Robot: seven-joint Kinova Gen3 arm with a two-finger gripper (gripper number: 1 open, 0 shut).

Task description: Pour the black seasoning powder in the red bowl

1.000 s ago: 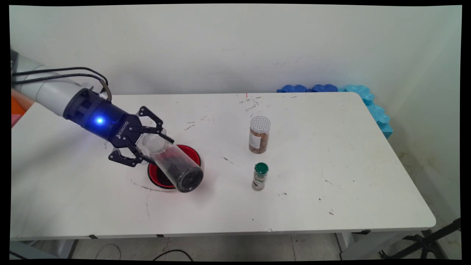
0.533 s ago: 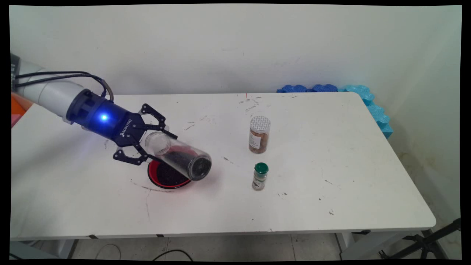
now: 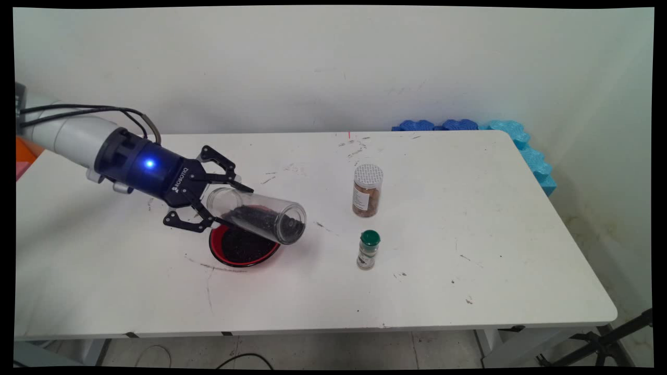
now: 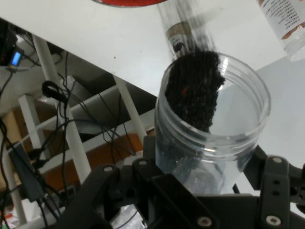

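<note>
A white wall (image 3: 333, 67) is standing behind a white table (image 3: 469, 291), whose top is showing scuffs and dark specks. Blue foam pieces (image 3: 521, 140) are lying along the table's far right corner, against the wall.

The arm (image 3: 68, 133) is reaching in from the left, low over the table, with black cables (image 3: 83, 108) trailing from it. Its gripper (image 3: 221, 200) is clamping a clear jar (image 3: 258, 214) near the open end, one finger on each side. The jar is lying almost level, mouth pointing left, towards the gripper, dark grains (image 3: 260, 217) resting along its lower wall towards the mouth. In the hand view the grains (image 4: 195, 90) are heaped against the rim.

A red bowl (image 3: 219, 255) is sitting on the table directly under the jar, holding a layer of the same dark grains; whether jar and bowl are touching cannot be told.

Well to the right, a brown-filled jar (image 3: 367, 190) with a perforated silver lid is standing upright. Just in front of it a small green-capped bottle (image 3: 368, 249) is standing upright, apart from it
</note>
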